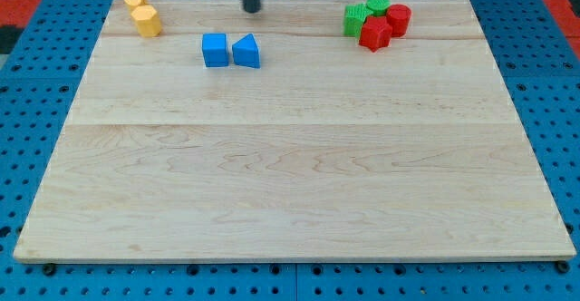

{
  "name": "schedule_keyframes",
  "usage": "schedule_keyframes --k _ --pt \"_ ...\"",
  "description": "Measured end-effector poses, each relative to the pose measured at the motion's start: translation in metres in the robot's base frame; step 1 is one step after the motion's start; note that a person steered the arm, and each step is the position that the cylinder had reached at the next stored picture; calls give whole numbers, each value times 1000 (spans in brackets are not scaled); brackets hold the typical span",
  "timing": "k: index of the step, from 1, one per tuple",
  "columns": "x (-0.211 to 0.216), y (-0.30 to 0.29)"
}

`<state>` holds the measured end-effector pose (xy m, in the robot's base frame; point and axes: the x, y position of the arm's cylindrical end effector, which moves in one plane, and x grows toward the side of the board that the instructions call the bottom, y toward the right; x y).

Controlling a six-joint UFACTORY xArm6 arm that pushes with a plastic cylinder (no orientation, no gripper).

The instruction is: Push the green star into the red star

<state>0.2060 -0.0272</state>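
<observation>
Two stars touching, green star (355,19), red star (373,34), my tip (251,9) apart

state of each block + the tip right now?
green star: touching red star
red star: in the cluster at the view's top right
green cylinder: against red cylinder
blue cube, blue triangle: side by side
yellow blocks: top left
my tip: touching nothing

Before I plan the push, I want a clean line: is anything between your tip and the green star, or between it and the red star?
Nothing visible. Bare board lies between my tip and the green star to the view's right. The red star already sits against it.
</observation>
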Motion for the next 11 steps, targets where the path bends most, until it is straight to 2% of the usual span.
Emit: schedule_keyframes --k 1,3,4,7,10,11 --pt "-1 75" --pt "-14 89" --pt "-14 127" --pt "-1 178" --pt "3 182" --pt "3 225"
